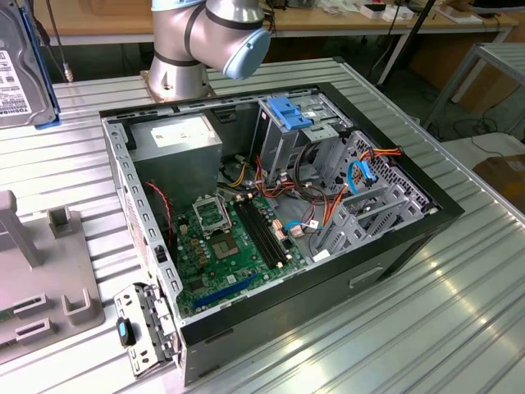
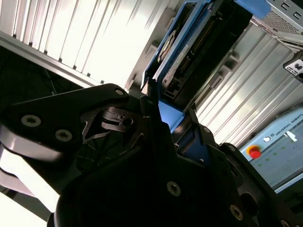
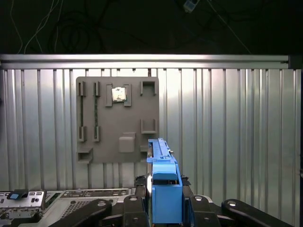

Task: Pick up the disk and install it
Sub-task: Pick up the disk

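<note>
Exterior view, upper left corner: the disk [image 1: 23,70] stands upright above the surface [image 1: 459,328]. First wrist view has the pincer [image 3: 164,201] closed on its blue rails, holding it.

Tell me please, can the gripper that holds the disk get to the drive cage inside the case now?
Probably yes. The case lies open, and nothing appears above the drive cage; cables lie beside it. The gripper grips the disk.
</note>
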`<state>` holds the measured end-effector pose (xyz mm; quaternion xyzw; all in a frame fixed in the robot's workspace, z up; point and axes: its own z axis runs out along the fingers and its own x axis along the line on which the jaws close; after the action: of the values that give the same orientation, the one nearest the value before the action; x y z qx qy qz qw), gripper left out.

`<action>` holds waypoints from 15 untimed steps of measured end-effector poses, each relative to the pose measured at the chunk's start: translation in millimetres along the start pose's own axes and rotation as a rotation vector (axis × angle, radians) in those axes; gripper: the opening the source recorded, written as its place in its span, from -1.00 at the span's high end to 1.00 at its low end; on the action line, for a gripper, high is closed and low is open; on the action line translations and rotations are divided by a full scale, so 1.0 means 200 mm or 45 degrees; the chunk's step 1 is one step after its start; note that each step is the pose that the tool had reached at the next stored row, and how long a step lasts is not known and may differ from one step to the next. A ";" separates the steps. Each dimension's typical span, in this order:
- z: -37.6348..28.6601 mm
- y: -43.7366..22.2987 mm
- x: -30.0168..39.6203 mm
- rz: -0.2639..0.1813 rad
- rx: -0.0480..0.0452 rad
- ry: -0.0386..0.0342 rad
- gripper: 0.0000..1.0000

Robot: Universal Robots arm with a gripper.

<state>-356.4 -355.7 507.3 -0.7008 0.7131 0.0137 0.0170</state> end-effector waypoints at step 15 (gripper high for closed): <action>0.000 -0.056 -0.001 0.000 0.000 0.0000 0.26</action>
<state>-345.3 -355.7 507.2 -0.7007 0.7131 0.0137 0.0171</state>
